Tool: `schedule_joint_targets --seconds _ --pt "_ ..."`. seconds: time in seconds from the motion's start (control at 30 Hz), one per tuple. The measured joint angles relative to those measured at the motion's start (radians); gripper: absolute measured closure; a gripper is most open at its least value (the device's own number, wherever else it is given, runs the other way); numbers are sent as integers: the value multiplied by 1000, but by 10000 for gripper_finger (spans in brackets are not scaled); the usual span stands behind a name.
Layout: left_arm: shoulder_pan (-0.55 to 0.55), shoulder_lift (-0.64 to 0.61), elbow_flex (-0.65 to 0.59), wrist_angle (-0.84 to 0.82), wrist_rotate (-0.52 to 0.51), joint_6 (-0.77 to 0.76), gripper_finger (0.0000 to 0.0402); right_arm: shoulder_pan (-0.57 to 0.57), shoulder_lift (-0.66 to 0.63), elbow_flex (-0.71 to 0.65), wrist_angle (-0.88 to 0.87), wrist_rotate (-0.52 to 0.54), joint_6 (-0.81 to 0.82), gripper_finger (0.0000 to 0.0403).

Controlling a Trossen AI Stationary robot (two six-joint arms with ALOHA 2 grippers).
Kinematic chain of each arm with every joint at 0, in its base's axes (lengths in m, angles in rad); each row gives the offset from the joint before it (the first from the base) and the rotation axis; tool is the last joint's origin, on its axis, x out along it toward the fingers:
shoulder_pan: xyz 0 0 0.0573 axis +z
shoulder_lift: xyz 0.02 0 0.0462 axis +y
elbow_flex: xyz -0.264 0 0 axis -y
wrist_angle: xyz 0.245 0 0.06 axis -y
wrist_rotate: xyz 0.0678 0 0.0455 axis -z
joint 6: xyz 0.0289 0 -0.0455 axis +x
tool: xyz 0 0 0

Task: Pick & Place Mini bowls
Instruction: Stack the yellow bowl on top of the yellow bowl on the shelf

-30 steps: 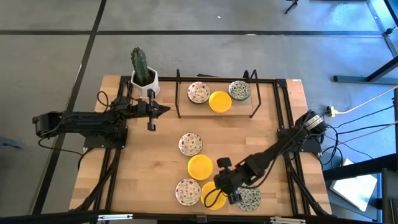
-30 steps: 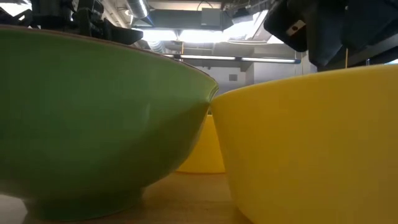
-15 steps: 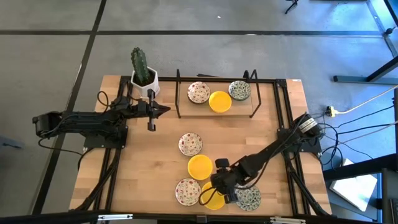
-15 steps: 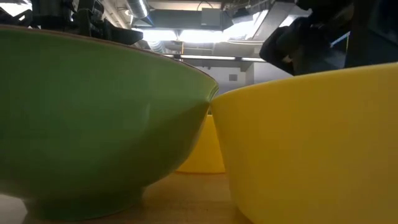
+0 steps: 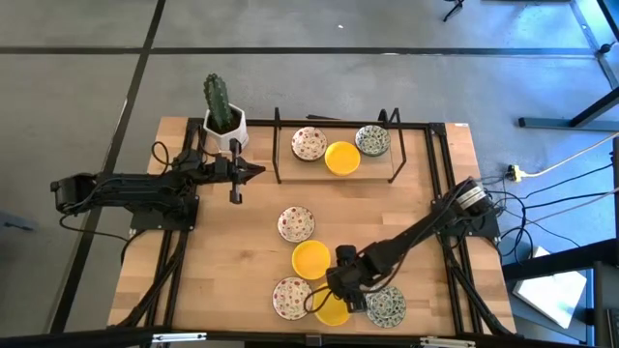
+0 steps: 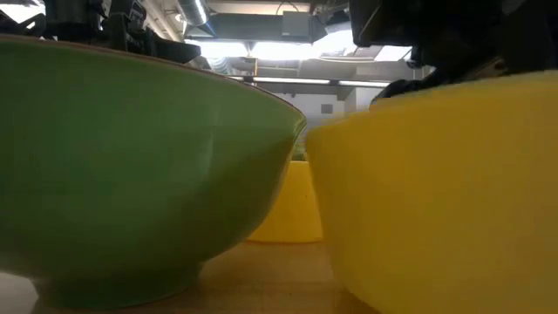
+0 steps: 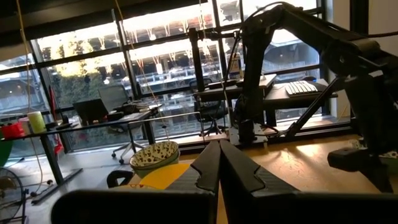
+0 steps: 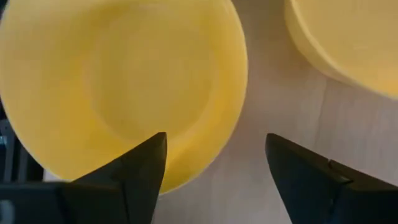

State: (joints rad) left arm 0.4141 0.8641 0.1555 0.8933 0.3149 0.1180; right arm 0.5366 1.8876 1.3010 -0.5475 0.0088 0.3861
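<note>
Several mini bowls lie on the wooden table near its front: two white ones with red specks (image 5: 296, 224) (image 5: 291, 298), two yellow ones (image 5: 311, 259) (image 5: 332, 310) and a grey-green one (image 5: 389, 307). My right gripper (image 5: 340, 290) is open, low over the nearer yellow bowl (image 8: 124, 81). One finger (image 8: 134, 177) stands over the bowl's inside and the other (image 8: 305, 180) outside its rim. My left gripper (image 5: 253, 171) is shut and empty, held above the table at the back left. My right gripper comes at the yellow bowl's rim (image 8: 239, 93) from above, pointing down, with one finger inside the bowl and one outside. The bowl rests on the table. I cannot tell whether a finger touches it.
A black wire rack (image 5: 280, 145) at the table's far edge holds three more bowls: red-speck (image 5: 309, 144), yellow (image 5: 341, 158) and grey-green (image 5: 372, 141). A white cactus pot (image 5: 224, 121) stands at the back left. In the low view a green-sided bowl (image 6: 131, 174) stands close beside the yellow bowl (image 6: 436, 201).
My right gripper has gone straight down, onto the nearer yellow bowl. In the low view it has sunk from above the bowl to its rim, and the bowl has shifted a little.
</note>
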Motion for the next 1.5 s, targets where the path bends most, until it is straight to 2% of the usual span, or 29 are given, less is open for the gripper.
schedule_joint_targets --seconds 0.13,0.27,0.6,0.77,0.93,1.1,1.23,1.37,1.5 --pt "0 0 0 0 0 0 396 -17 1 0 3 -29 -19 153" --pt "0 0 0 0 0 0 396 -30 1 0 3 -38 -23 200" --pt "0 0 0 -4 0 0 396 -63 1 0 2 -40 27 386" --pt "0 0 0 -4 0 0 396 -83 -3 7 -13 -50 26 385" --pt "0 0 0 -4 0 0 396 -87 -3 92 -85 -62 -35 396" --pt "0 0 0 -7 0 0 396 -87 -21 255 -316 -53 -104 394" --pt "0 0 0 -8 0 0 396 -96 -81 410 -497 64 -106 397" --pt "0 0 0 -8 0 0 396 -139 -142 570 -713 286 -149 399" --pt "0 0 0 -8 0 0 396 -247 -198 671 -819 474 -170 399"
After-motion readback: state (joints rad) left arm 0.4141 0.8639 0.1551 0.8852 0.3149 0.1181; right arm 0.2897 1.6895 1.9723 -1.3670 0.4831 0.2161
